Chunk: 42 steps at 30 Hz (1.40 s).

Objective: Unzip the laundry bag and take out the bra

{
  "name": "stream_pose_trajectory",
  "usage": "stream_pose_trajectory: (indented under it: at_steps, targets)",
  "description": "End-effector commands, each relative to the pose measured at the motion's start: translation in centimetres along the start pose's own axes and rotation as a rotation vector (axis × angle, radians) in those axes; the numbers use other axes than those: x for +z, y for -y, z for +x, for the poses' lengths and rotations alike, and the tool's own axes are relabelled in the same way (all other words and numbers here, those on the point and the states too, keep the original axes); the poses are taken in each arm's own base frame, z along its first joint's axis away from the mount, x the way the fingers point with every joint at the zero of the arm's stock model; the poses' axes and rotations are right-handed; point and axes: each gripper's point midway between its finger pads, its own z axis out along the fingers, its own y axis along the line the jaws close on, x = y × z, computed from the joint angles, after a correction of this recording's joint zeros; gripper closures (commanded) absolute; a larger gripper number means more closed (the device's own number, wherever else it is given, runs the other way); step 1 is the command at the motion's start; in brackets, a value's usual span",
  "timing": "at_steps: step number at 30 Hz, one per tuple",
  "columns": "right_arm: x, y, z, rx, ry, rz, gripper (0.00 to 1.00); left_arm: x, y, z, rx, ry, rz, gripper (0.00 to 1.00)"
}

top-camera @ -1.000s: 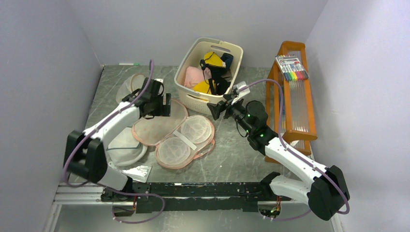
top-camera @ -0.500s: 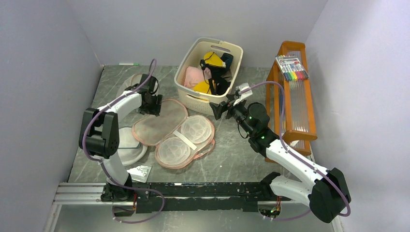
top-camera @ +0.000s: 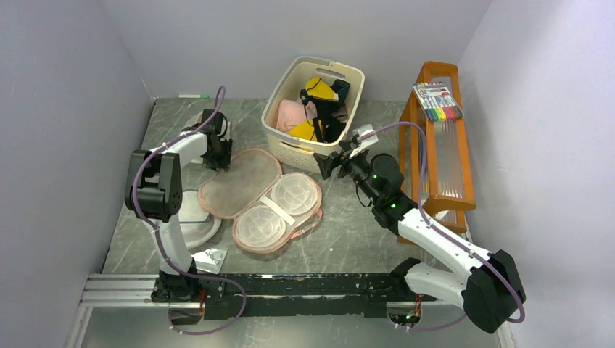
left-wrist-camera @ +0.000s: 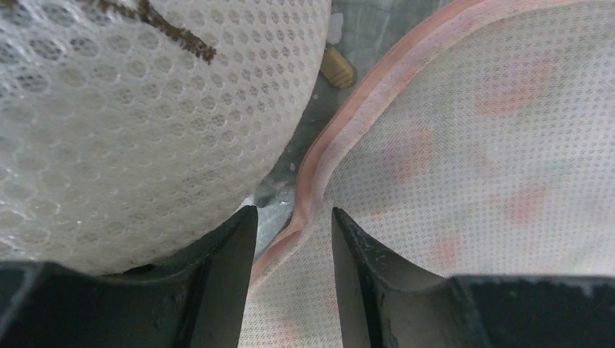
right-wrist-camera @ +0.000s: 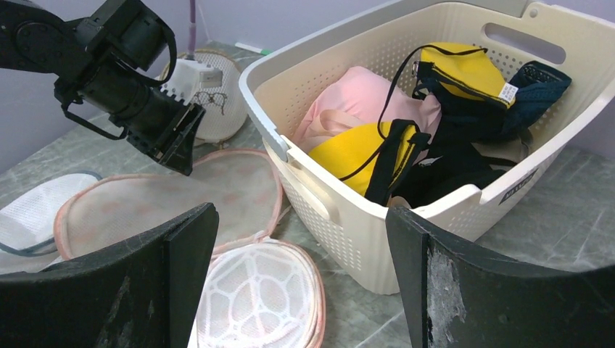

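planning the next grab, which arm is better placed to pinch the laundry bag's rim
Left: the left gripper straddles the rim of the laundry bag; the right gripper hovers open by the basket.

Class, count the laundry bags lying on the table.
3: the opened peach-pink laundry bag at centre, a white mesh bag at near left, a round beige bag at far left. The basket may hide more.

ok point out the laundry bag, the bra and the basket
laundry bag (top-camera: 239,185): top view, open flat half
bra (right-wrist-camera: 349,148): right wrist view, front yellow cup
basket (top-camera: 290,147): top view, near wall
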Motion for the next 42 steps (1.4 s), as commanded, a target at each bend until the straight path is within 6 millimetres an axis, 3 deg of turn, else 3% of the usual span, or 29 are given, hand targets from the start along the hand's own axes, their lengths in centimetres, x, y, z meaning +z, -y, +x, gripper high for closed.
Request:
stream_pose_trajectory:
  at_steps: [1, 8, 18, 21, 24, 34, 42]
  targets:
    - [0.1, 0.1, -0.1, -0.013, 0.022, 0.000, 0.13, -0.5, 0.5, -1.7, 0.018, 0.075, 0.048, 0.46]
    - [0.1, 0.1, -0.1, -0.016, 0.023, -0.001, 0.14, 1.2, 0.8, -0.3, 0.012, 0.004, 0.049, 0.54]
    - [-0.1, 0.2, -0.1, -0.014, 0.022, 0.006, 0.14, 0.2, 2.3, -0.8, 0.071, 0.036, 0.033, 0.75]
    - [-0.2, 0.3, -0.3, -0.014, 0.028, 0.009, 0.14, -1.2, 2.4, -1.8, 0.076, 0.081, 0.011, 0.87]
    - [-0.4, 0.4, -0.5, -0.018, 0.034, 0.014, 0.14, -3.4, 2.5, -2.8, 0.056, 0.139, 0.024, 0.92]
    - [-0.2, 0.3, -0.1, -0.008, 0.028, 0.010, 0.14, -12.1, 5.1, -1.4, -0.011, 0.161, 0.177, 0.93]
    - [0.1, 0.3, 0.3, -0.003, 0.017, 0.011, 0.14, -16.8, 11.3, 1.3, -0.123, 0.167, 0.538, 0.93]
